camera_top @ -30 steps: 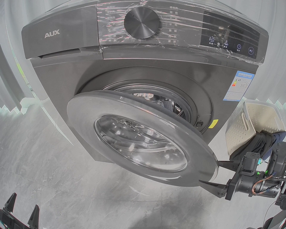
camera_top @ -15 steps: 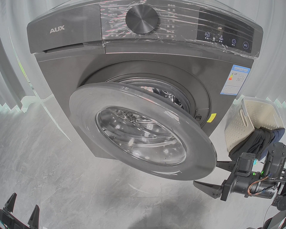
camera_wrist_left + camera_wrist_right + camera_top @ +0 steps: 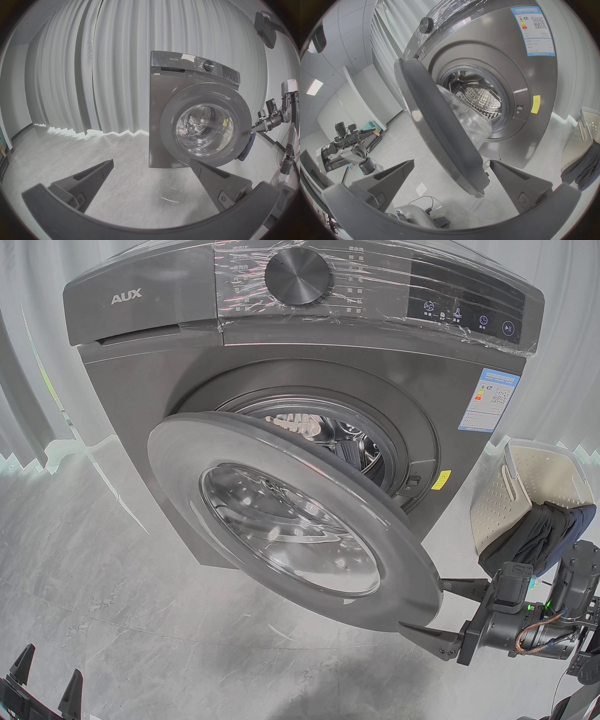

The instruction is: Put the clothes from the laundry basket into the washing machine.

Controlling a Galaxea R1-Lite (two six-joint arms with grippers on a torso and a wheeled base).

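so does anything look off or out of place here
Two things: dark clothes hang over the laundry basket's rim rather than lying inside, and crinkled plastic film covers the washing machine's control panel.

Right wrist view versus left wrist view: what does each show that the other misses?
Right wrist: the drum inside the washing machine, the blue label, and the door edge-on between the fingers of the open right gripper. Left wrist: the door's outer glass face, seen whole. Both: the machine, its open door, the dial.
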